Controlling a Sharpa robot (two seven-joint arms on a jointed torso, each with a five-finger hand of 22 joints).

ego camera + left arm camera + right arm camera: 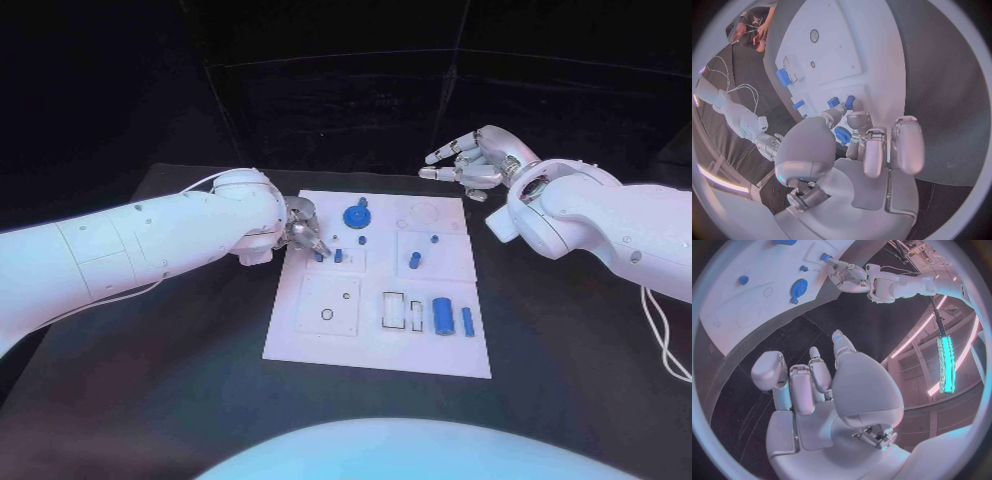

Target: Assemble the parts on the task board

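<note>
Silver left hand pinches a small blue peg; right hand released.

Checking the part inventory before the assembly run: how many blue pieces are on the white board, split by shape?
Round blue toothed disc: 1
Long blue bars lying flat: 2
Small blue pegs: 5, as far as the head view lets me tell
Total: 8 blue pieces
</note>
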